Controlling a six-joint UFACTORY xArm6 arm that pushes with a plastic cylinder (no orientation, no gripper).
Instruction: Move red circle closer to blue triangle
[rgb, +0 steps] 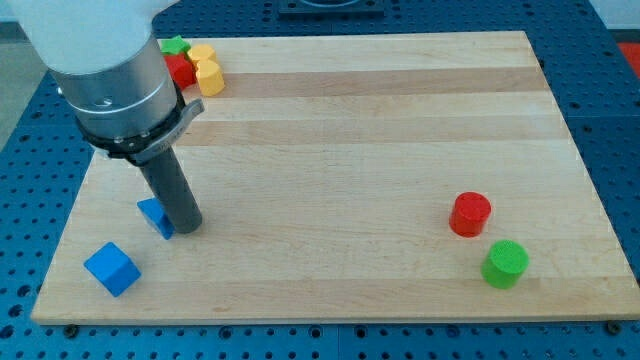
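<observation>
**Rod tip beside the blue triangle, red circle far across the board**

My tip (188, 226) rests on the wooden board (360, 130) toward the view's lower left. It is a plain rod with nothing that opens or closes, and it holds nothing. The blue triangle (155, 216) lies just to the view's left of the tip, partly hidden behind the rod, so close that it looks to be touching, though I cannot tell for sure.

The red circle (470, 214) sits well apart from both, over on the view's right side of the board, lower than the middle. Just below it and slightly to the view's right stands the green circle (505, 263), near but not touching.

A blue cube (111, 268) lies near the board's lower left corner, below and to the view's left of the blue triangle, with a gap between them.

At the view's top left, partly hidden by the arm's grey body (110, 70), a cluster of blocks sits packed together: a green block (176, 45), a red block (181, 69) and two yellow blocks (206, 68), whose shapes I cannot make out fully.
</observation>
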